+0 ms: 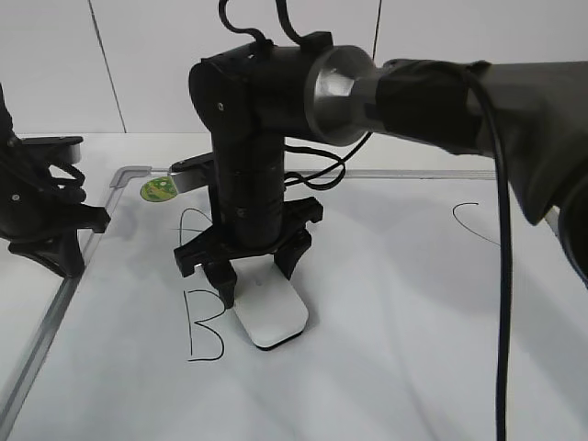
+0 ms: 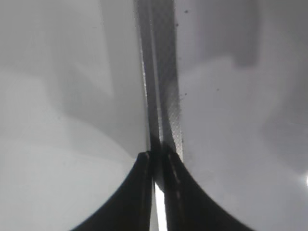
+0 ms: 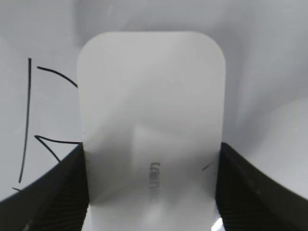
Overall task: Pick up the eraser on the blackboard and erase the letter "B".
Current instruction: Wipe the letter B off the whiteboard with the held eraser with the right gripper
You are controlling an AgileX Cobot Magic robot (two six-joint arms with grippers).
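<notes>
The white eraser (image 1: 271, 317) lies flat on the whiteboard (image 1: 395, 349), just right of the black letter "B" (image 1: 204, 326). My right gripper (image 1: 255, 285) reaches down over the eraser's far end, with a finger pressed against each long side. In the right wrist view the eraser (image 3: 151, 106) fills the gap between the jaws (image 3: 151, 192), and the strokes of the "B" (image 3: 43, 125) show to its left. My left gripper (image 1: 64, 257) is shut and empty at the board's left frame; in its wrist view its tips (image 2: 158, 161) meet over the frame strip (image 2: 163, 72).
A partly hidden "A" (image 1: 191, 220) lies behind my right gripper and a "C" (image 1: 473, 225) at the right. A round green sticker (image 1: 158, 189) sits near the top-left corner. The silver frame (image 1: 46, 322) runs along the left edge.
</notes>
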